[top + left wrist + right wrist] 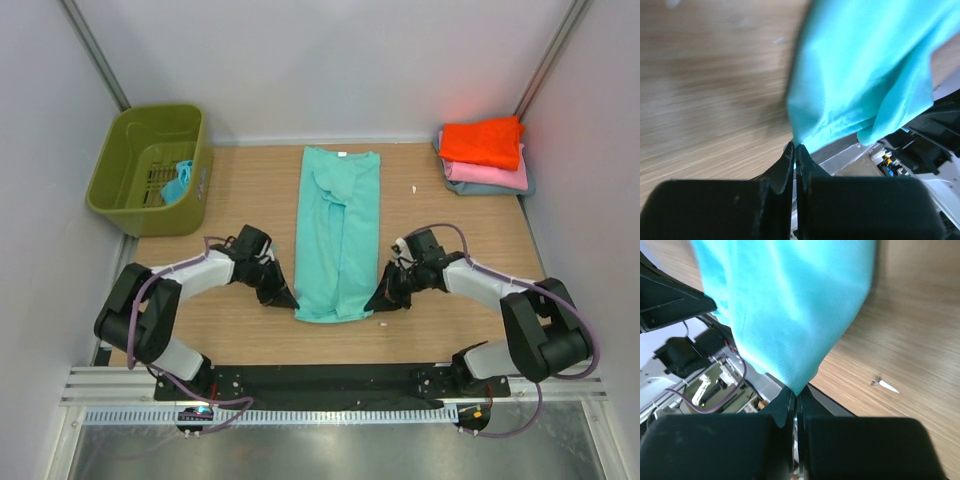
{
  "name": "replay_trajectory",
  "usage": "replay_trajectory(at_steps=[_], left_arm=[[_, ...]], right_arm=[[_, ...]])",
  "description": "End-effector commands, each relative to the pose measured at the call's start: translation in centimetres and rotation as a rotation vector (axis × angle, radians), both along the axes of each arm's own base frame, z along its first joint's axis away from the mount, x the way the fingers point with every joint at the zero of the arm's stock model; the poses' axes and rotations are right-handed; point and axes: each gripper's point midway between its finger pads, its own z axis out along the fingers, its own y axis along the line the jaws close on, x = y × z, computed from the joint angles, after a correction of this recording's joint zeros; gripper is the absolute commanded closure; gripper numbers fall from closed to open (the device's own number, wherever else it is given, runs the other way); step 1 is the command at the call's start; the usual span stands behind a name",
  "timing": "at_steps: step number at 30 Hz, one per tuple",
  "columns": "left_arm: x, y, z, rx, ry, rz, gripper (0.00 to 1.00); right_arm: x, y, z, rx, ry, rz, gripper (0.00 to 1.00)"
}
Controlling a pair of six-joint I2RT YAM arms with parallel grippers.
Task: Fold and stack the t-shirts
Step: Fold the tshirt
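Nearest the bases, the left jaws are clenched tight on the near left corner of the teal t-shirt (338, 235), and the left wrist view shows a thin point of its cloth (860, 80) pinched between the two black fingertips (788, 159), with no gap between them. The right jaws are clamped the same way on the near right corner, where the right wrist view shows the tip of the cloth (790, 310) disappearing between the closed fingertips (805, 402). Both arms, the left arm (190, 270) and the right arm (490, 282), reach inward low over the wooden worktop (250, 190), facing each other across the hem. The shirt lies in a long narrow strip running away from the bases, sides folded in, collar at the far end. Farther back on the left stands an olive-green basket (110, 175) holding a crumpled teal cloth (178, 182). At the far right corner sits a folded stack: an orange t-shirt (483, 140) on top, a pink one (490, 174) beneath, a grey-blue one (495, 189) at the bottom
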Motion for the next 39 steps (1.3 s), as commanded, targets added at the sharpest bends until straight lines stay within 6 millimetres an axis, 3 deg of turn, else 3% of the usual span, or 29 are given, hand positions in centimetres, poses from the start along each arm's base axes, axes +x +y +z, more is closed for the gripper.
replay_trajectory(at_steps=[1, 3, 6, 7, 9, 10, 11, 13, 16, 17, 18, 20, 23, 26, 27, 29, 30, 32, 33, 34, 35, 36, 37, 38, 39], left_arm=[[4.4, -1.4, 5.0, -0.115, -0.174, -0.018, 1.00], [6.3, -1.2, 6.4, -0.140, -0.197, 0.004, 1.00], [8.5, -1.0, 6.9, -0.144, -0.206, 0.025, 1.00], [9.9, -1.4, 8.1, -0.153, -0.245, 0.024, 1.00], [11.7, -1.5, 8.2, -0.150, -0.263, 0.026, 1.00], [13.6, -1.8, 9.5, -0.163, -0.313, 0.030, 1.00], [14.4, -1.9, 8.8, -0.155, -0.301, 0.032, 1.00], [17.0, -2.1, 10.0, -0.168, -0.353, 0.041, 1.00], [20.1, -1.9, 8.9, -0.150, -0.371, 0.054, 1.00], [21.7, -2.0, 9.0, -0.152, -0.396, 0.055, 1.00], [22.6, -2.0, 8.8, -0.148, -0.405, 0.058, 1.00], [25.0, -2.0, 10.0, -0.154, -0.463, 0.065, 1.00], [27.5, -1.7, 8.6, -0.128, -0.485, 0.079, 1.00], [31.3, -1.8, 7.6, -0.114, -0.554, 0.075, 0.83], [33.0, -1.8, 7.9, -0.106, -0.609, 0.070, 0.70], [34.7, -1.7, 9.2, -0.080, -0.682, 0.070, 0.59], [35.6, -1.2, 10.4, -0.035, -0.735, 0.063, 0.54], [35.5, -0.1, 12.2, 0.022, -0.775, 0.050, 0.49], [34.2, 0.7, 11.2, 0.065, -0.722, 0.041, 0.46], [33.1, 1.2, 11.9, 0.064, -0.703, 0.044, 0.46], [31.4, 1.3, 11.4, 0.024, -0.640, 0.037, 0.45], [29.1, 1.6, 9.2, 0.002, -0.535, 0.054, 0.44], [27.7, 1.7, 9.2, -0.022, -0.500, 0.061, 0.43], [26.6, 1.9, 8.5, -0.039, -0.452, 0.067, 0.35], [25.3, 1.5, 8.2, -0.072, -0.408, 0.059, 0.35]], right_arm=[[3.5, -1.3, 3.7, 0.021, -0.150, 0.004, 0.98], [4.7, -2.0, 4.4, 0.019, -0.179, -0.003, 0.98], [7.9, -2.6, 6.0, 0.029, -0.240, -0.042, 0.98], [9.1, -2.6, 6.9, 0.037, -0.275, -0.048, 0.98], [10.9, -2.5, 7.3, 0.044, -0.304, -0.064, 0.99], [12.1, -2.4, 8.2, 0.053, -0.341, -0.068, 0.99], [12.9, -2.5, 7.9, 0.053, -0.341, -0.075, 0.98], [15.2, -2.3, 9.0, 0.067, -0.396, -0.085, 0.98], [18.4, -2.4, 9.1, 0.071, -0.438, -0.100, 0.99], [19.3, -2.4, 8.1, 0.064, -0.425, -0.103, 0.99], [20.7, -2.3, 8.8, 0.069, -0.457, -0.104, 0.98], [22.3, -2.5, 8.4, 0.052, -0.472, -0.092, 0.99], [26.0, -2.7, 8.1, 0.045, -0.496, -0.102, 0.98], [30.2, -3.4, 6.9, -0.024, -0.546, -0.114, 0.84], [31.7, -3.3, 7.5, -0.024, -0.586, -0.118, 0.62], [32.9, -3.6, 7.3, -0.040, -0.602, -0.125, 0.51], [33.4, -3.7, 8.2, -0.043, -0.626, -0.128, 0.42], [32.7, -4.2, 10.0, -0.050, -0.645, -0.127, 0.38], [31.7, -4.6, 9.5, -0.061, -0.620, -0.123, 0.37], [30.7, -5.0, 10.7, -0.062, -0.625, -0.132, 0.37], [28.3, -5.0, 8.8, -0.048, -0.536, -0.130, 0.36], [27.0, -5.0, 8.5, -0.033, -0.503, -0.132, 0.36], [24.4, -4.9, 7.2, -0.009, -0.433, -0.130, 0.36], [23.4, -4.8, 6.7, 0.001, -0.396, -0.145, 0.36], [22.5, -4.8, 6.2, 0.007, -0.369, -0.151, 0.36]])
